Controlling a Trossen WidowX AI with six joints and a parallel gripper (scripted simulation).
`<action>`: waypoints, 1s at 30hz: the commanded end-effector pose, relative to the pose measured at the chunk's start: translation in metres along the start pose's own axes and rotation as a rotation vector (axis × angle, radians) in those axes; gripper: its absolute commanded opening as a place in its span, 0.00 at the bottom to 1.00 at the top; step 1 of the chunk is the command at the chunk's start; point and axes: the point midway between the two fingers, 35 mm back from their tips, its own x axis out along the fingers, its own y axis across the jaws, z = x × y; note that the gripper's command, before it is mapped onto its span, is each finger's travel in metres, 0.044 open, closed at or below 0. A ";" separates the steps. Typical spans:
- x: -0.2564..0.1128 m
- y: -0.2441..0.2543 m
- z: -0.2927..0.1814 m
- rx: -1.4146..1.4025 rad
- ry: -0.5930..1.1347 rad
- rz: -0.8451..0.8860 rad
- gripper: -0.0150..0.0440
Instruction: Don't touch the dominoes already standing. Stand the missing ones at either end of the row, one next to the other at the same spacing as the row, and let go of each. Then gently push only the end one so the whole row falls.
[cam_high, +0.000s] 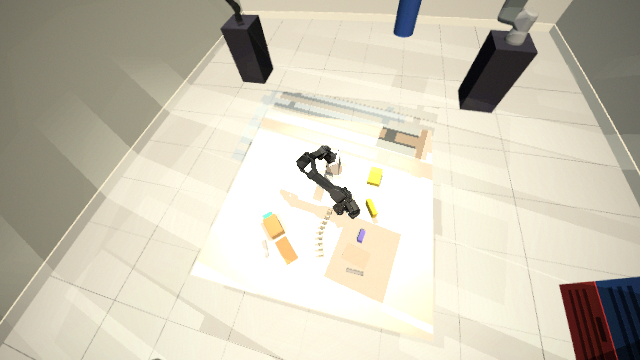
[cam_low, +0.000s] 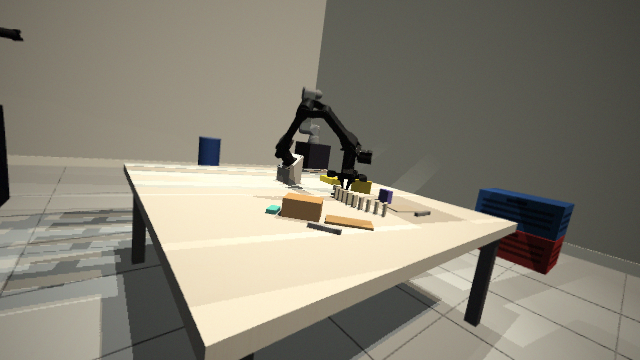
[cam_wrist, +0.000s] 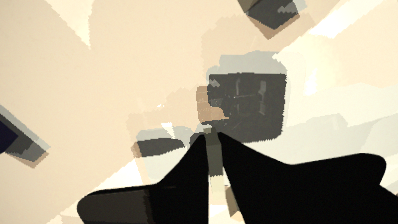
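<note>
Domino row: a line of small pale dominoes (cam_high: 320, 237) (cam_low: 354, 201) stands upright in a gentle curve on the table (cam_high: 225, 250) (cam_low: 225, 270).
Black arm: (cam_high: 325, 184) (cam_low: 340, 125) bent high, its forearm reaching down toward the near end of the row, the end closest to its base.
Pincer: (cam_high: 345, 212) (cam_low: 345, 186) (cam_wrist: 213, 137) low beside that same end of the row, pointing down; drawn in narrow, its tips nipping a slim domino.
Gripped domino: (cam_wrist: 215, 160) a thin strip between the tips, near the row's near end; whether its foot meets the table I cannot tell.
Orange block: (cam_high: 273, 226) (cam_low: 301, 207) to one side of the row, well apart from it.
Teal piece: (cam_high: 268, 215) (cam_low: 273, 209) same side, past the orange block from the row.
Orange plank: (cam_high: 286, 250) (cam_low: 349, 222) lying flat, same side of the row.
Purple block: (cam_high: 361, 235) (cam_low: 385, 195) across the row from the orange pieces.
Yellow blocks: one chunky (cam_high: 375, 176), one slender (cam_high: 371, 207), both beyond the row's near end, on the purple side.
</note>
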 end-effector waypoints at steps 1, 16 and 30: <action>0.001 -0.001 0.000 -0.003 -0.002 -0.003 0.30; -0.139 0.002 -0.008 -0.004 0.003 0.001 0.30; -0.162 -0.067 0.069 -0.452 0.008 0.012 0.30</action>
